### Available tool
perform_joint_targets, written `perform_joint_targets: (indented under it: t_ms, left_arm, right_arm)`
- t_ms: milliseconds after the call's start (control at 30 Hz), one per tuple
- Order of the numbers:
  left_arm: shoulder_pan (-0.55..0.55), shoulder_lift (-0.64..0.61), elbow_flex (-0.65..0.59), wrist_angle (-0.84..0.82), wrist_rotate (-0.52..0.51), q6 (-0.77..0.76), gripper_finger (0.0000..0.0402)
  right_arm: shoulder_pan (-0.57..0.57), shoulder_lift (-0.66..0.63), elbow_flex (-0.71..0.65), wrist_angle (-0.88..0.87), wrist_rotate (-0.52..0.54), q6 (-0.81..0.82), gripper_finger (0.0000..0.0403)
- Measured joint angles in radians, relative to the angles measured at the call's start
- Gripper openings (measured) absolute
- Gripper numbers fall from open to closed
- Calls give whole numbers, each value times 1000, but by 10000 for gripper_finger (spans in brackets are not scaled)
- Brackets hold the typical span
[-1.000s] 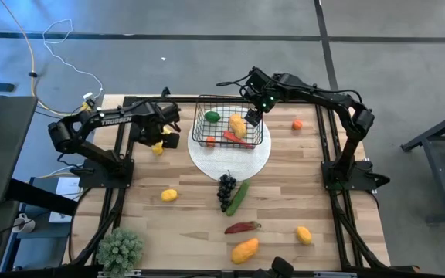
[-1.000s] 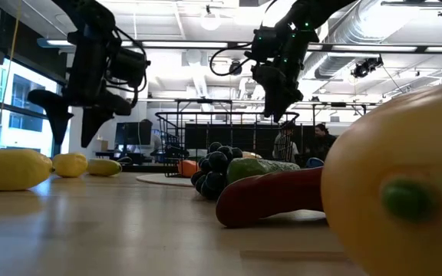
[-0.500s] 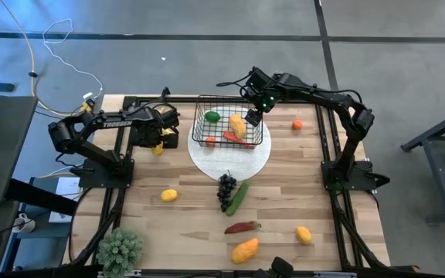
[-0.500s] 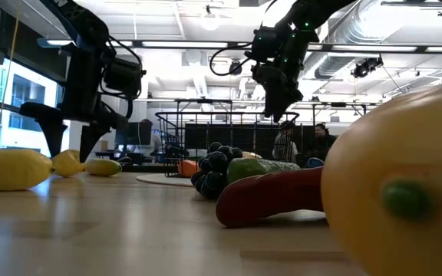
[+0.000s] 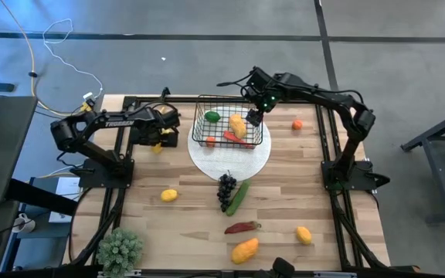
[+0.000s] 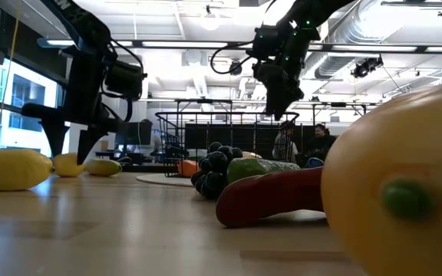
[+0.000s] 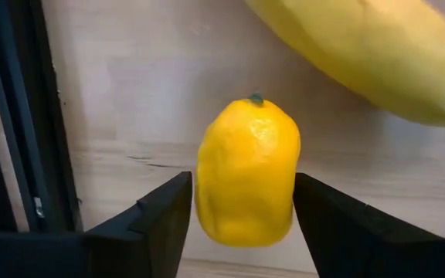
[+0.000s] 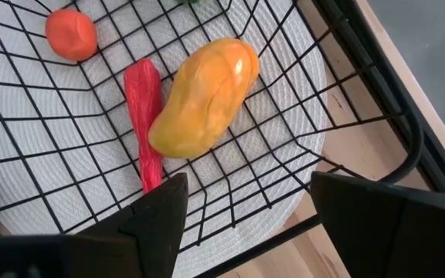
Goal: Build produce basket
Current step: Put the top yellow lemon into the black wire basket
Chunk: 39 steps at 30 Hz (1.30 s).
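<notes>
Bare wood lies open across the middle and front of the table (image 5: pixel 199 224), broken only by scattered produce: grapes (image 5: pixel 226 188) touching a cucumber (image 5: pixel 238 198), a red chilli (image 5: pixel 242 227), a mango (image 5: pixel 245 250), and lemons at (image 5: pixel 169 195) and (image 5: pixel 304 234); a potted plant (image 5: pixel 120 247) occupies the front left corner. The basket (image 5: pixel 228 121), black wire mesh with see-through sides, stands on the round white plate (image 5: pixel 230 158) near the rear edge and holds a lime (image 5: pixel 212 116), an orange mango (image 8: pixel 205 96), a red chilli (image 8: pixel 146 122) and a tomato (image 8: pixel 71 34); another tomato (image 5: pixel 297 123) lies well apart toward the right rail. The right gripper (image 5: pixel 253 116) hovers over the basket's right side, arm reaching in from the right post, fingers spread wide and empty. The left gripper (image 5: pixel 159 143) is down at the table left of the plate, close to the frame rail, its fingers (image 7: pixel 157 220) bracketing a lemon (image 7: pixel 247 170) with narrow gaps visible on both sides, beside a banana (image 7: pixel 369 50).
</notes>
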Motion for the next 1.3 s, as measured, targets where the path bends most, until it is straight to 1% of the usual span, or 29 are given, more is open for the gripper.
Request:
perform_joint_targets:
  t_ms: [233,367,533,767,1000,1167,1300]
  left_arm:
    - [-1,63,4,3,6,50,179]
    - [-10,59,9,-2,1,59,159]
    - [-19,26,45,-2,26,103,137]
    - [-20,-63,149,-3,13,136,133]
    - [-20,-147,279,12,-22,225,132]
    - [-20,-158,352,90,-22,336,131]
    - [-19,-158,370,203,0,426,131]
  right_arm:
    - [0,-11,17,-16,3,0,254]
    - [0,-11,40,-33,3,0,254]
    - [0,-11,65,-42,3,5,254]
    - [0,-11,72,-41,4,43,254]
    - [0,-11,72,-33,4,101,254]
    - [0,-11,72,-33,4,164,254]
    - [0,-15,72,-36,4,212,254]
